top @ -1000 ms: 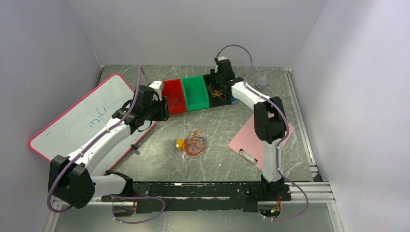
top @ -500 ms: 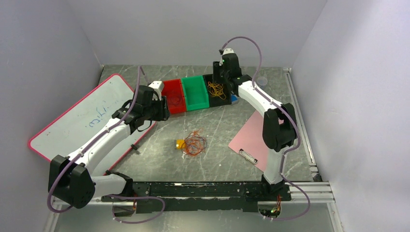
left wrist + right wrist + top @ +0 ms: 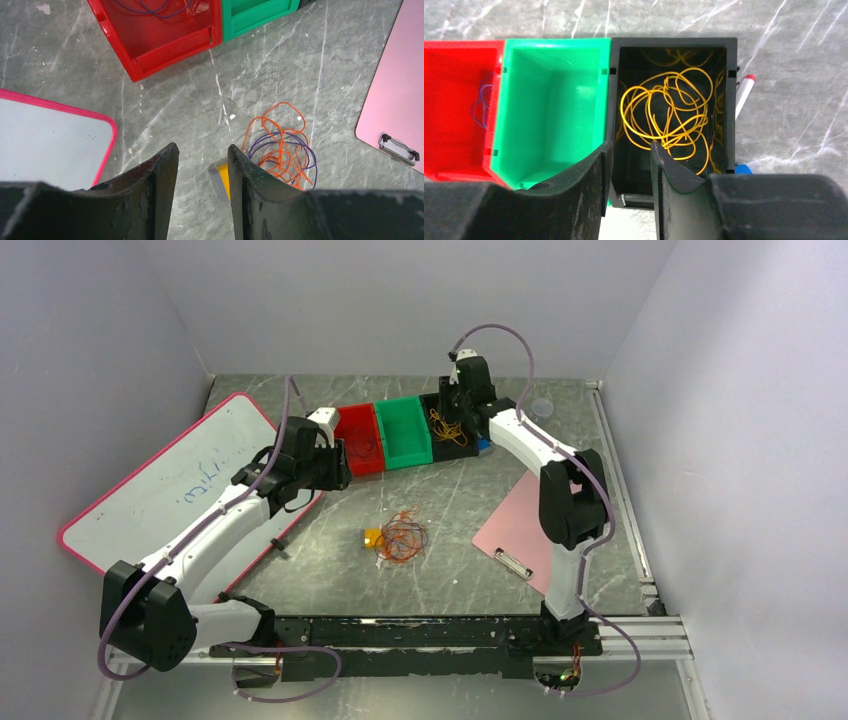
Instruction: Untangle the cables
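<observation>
- The cables (image 3: 402, 538) lay as a loose orange, red and purple tangle in the middle of the table (image 3: 460, 495), touching a small yellow tag (image 3: 372, 536). They lay exactly where they had a second earlier.
- A pink clipboard (image 3: 520, 525) lay to their right, and a pink-framed whiteboard (image 3: 170, 480) well apart on the left.
- The left tool (image 3: 202, 150) hung above bare table between the whiteboard's corner and the tangle, its jaws moderately apart and holding nothing. That arm had not shifted.
- Farther back stood a row of bins: the red bin (image 3: 165, 50) held one purple wire (image 3: 481, 100), and the green bin (image 3: 549, 100) showed only its floor.
- In the black bin (image 3: 674, 42) a yellow wire (image 3: 664, 115) lay coiled and free of any finger.
- The right tool (image 3: 630, 147) hovered above the black bin's near-left corner, jaws parted and empty. A second earlier it had been down inside that bin (it had since lifted clear).
</observation>
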Robot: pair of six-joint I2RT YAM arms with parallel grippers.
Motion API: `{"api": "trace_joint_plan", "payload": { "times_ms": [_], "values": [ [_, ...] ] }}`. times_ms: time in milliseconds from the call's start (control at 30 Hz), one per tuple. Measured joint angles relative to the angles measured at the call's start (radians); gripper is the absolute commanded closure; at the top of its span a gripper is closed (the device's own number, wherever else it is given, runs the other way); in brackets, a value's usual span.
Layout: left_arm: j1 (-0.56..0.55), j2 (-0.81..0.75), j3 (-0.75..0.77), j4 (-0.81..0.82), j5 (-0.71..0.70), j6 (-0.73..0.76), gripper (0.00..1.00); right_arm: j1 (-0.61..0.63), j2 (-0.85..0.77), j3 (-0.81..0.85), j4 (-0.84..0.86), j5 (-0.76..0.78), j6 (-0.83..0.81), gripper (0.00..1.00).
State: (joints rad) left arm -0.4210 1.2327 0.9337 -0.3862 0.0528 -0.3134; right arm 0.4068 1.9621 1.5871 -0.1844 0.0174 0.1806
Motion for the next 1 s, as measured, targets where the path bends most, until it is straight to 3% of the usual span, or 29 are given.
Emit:
{"api": "trace_joint_plan", "payload": {
  "times_ms": [400,1000],
  "values": [
    [0.000,0.000,0.000,0.000,0.000,0.000,0.56,0.000,0.179,0.000,0.008,0.024,0.024,0.78],
    [0.001,0.011,0.000,0.000,0.000,0.000,0.56,0.000,0.227,-0.045,0.067,0.039,0.032,0.82]
  ]
}}
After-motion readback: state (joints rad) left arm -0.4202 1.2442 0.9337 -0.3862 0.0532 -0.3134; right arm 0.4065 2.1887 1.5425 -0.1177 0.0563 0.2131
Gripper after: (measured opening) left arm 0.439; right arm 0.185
